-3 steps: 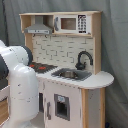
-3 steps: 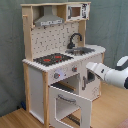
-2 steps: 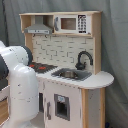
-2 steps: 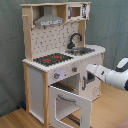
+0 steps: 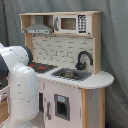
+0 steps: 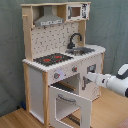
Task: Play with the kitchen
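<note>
White arm [image 6: 114, 83] reaches in level from the second exterior view's right; bulky joints [image 5: 19, 82] fill the first exterior view's left.

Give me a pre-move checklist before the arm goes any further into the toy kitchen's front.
1. Oven door swung open: ok, in the second exterior view.
2. Gripper near the kitchen front, beside the open oven: ok.
3. Gripper open or shut: cannot tell.
4. Gripper touching the cabinet: cannot tell.
5. Stovetop free of loose items: ok.
6. Sink contents: cannot tell; faucet stands upright.
</note>
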